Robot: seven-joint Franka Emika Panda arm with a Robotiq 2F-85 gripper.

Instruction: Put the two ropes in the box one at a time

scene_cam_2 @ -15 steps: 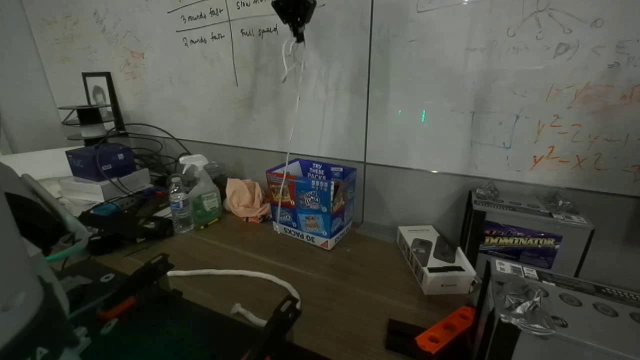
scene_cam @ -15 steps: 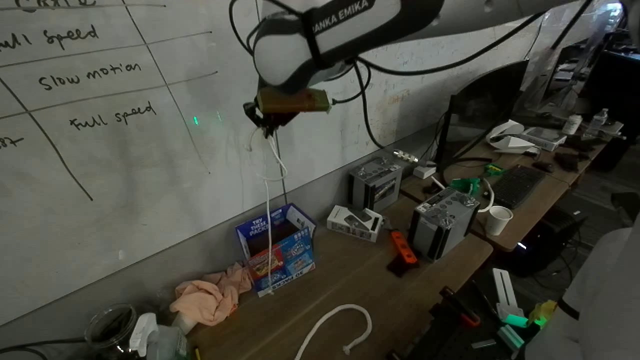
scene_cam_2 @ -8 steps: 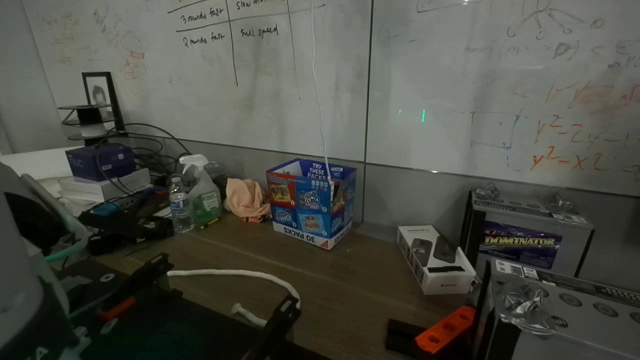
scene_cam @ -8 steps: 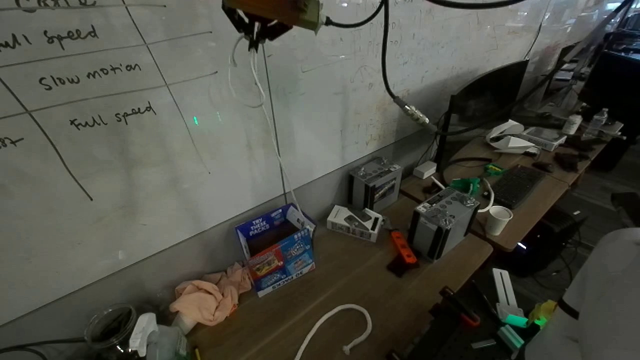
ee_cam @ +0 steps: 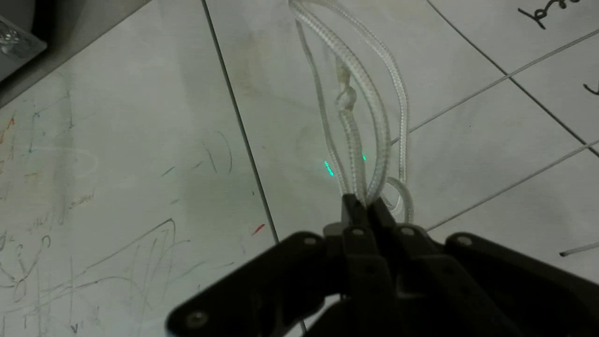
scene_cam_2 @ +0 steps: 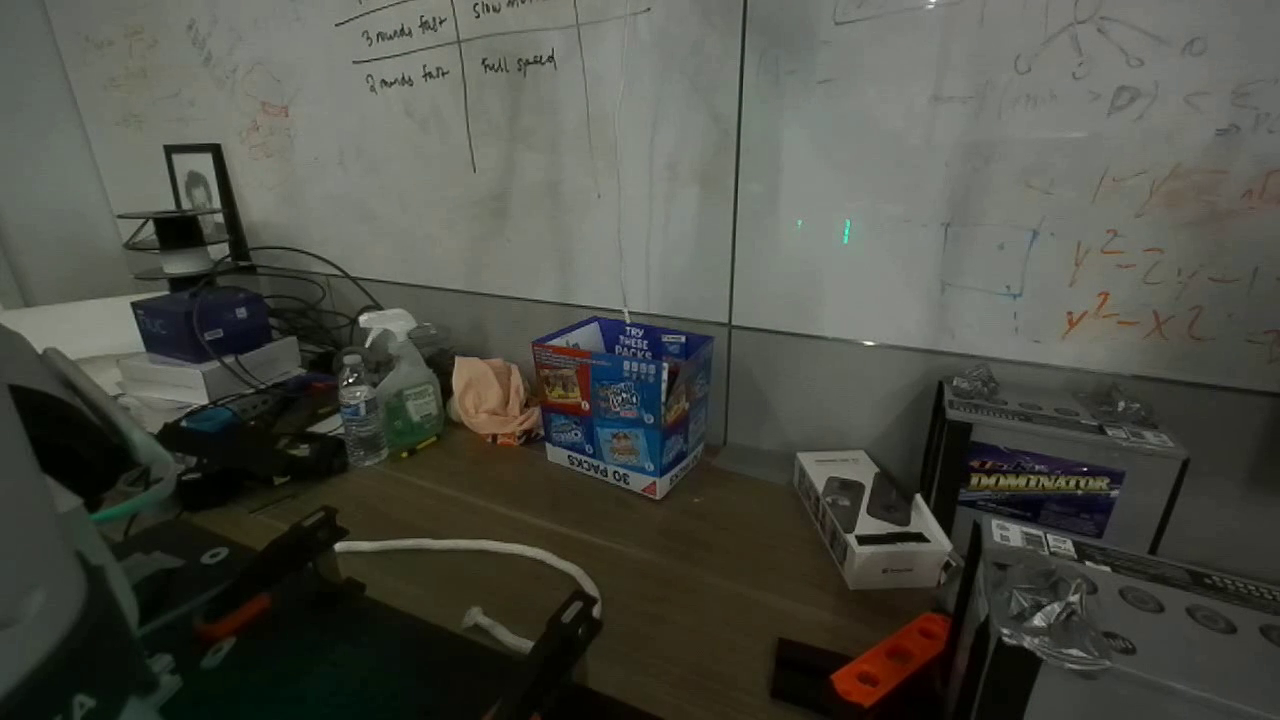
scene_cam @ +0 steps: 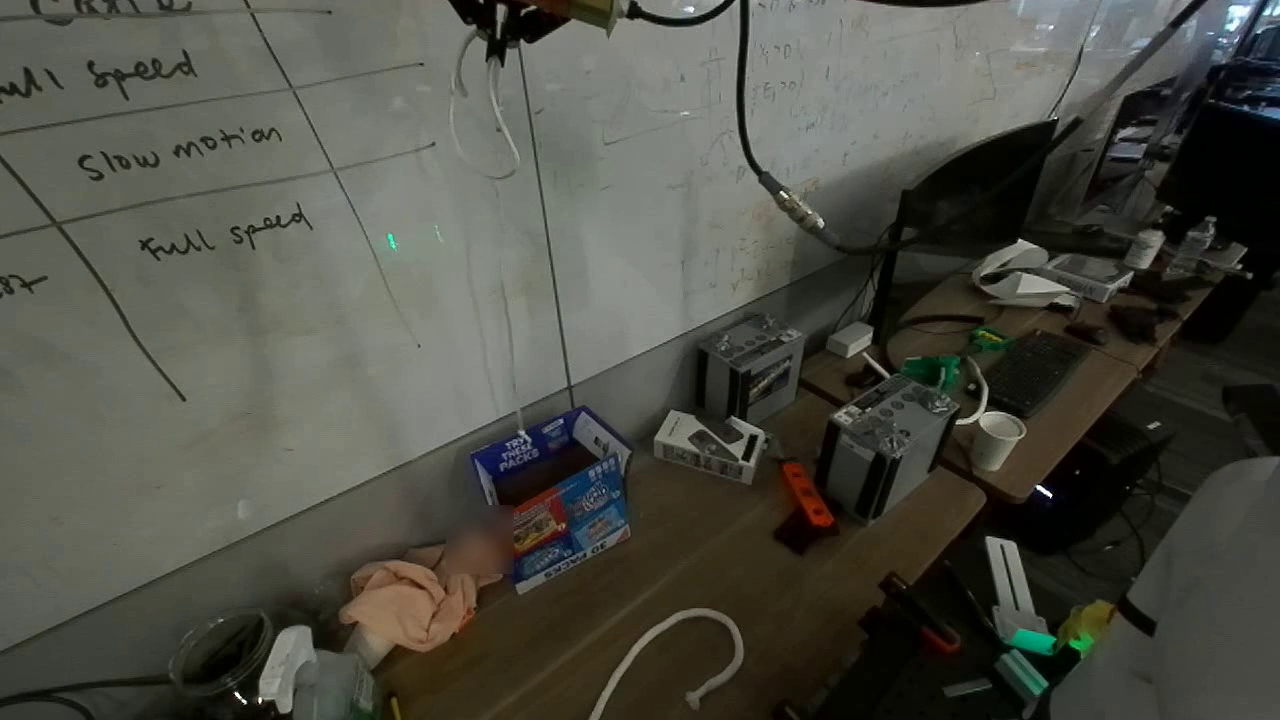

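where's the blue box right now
In both exterior views, the blue box stands on the wooden table close to the wall, with the peach cloth just left of it and the white carton farther off to its right.

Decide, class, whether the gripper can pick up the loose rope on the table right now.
Probably not yet: the gripper is shut on the other rope, which likely needs releasing first. Otherwise, the loose rope looks reachable, its curl lying uncovered in an exterior view.
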